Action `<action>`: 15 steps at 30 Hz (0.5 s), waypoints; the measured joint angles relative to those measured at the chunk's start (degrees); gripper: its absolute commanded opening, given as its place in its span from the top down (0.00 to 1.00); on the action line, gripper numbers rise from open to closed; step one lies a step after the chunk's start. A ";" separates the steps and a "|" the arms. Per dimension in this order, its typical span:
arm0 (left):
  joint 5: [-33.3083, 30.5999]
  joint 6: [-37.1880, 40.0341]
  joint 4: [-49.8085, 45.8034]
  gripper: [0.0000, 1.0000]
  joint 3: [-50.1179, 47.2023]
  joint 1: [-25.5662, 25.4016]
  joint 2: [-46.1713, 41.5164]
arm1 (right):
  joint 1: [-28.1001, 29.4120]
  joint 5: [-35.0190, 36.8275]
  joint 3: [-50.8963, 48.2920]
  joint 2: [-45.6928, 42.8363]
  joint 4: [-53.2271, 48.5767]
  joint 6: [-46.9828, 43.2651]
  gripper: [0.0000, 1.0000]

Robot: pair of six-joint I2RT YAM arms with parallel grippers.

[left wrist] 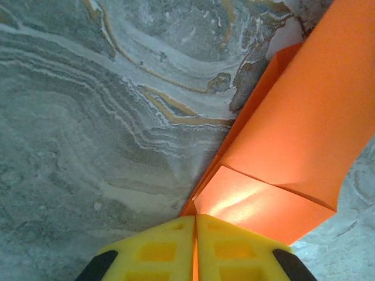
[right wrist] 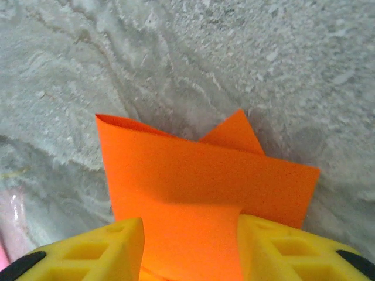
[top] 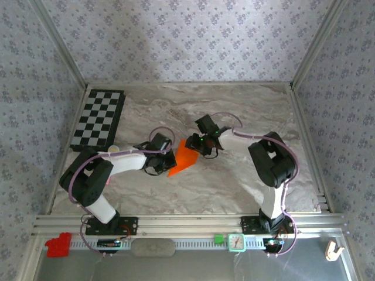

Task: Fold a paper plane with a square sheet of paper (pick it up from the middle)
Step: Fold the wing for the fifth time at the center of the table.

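Observation:
The square sheet of paper (top: 183, 158) is bright orange and folded into a pointed shape, its tip toward the near left, at mid table. My left gripper (top: 166, 154) is at its left edge. In the left wrist view the yellow fingers (left wrist: 158, 252) are pressed together on a thin edge of the paper (left wrist: 293, 146), and my left gripper (left wrist: 195, 219) is shut on it. My right gripper (top: 200, 144) is at the paper's far right end. In the right wrist view its fingers (right wrist: 111, 252) stand well apart; folded paper (right wrist: 193, 175) lies in the gap of my right gripper (right wrist: 190, 225).
A black-and-white checkerboard (top: 98, 120) lies at the far left of the marble table (top: 246, 105). On the front rail sit a small red block (top: 57, 244), a green cube (top: 218, 238) and a small timer (top: 236, 242). Patterned walls enclose three sides.

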 measured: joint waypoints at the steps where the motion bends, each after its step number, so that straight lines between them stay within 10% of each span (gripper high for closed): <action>1: 0.00 -0.22 0.02 0.90 0.00 0.00 0.00 | -0.24 -0.24 -1.25 -1.49 0.44 0.22 0.47; 15: 3.96 -4.26 1.44 0.91 0.00 1.88 1.05 | -0.98 -7.02 -16.11 -10.14 9.33 9.81 0.48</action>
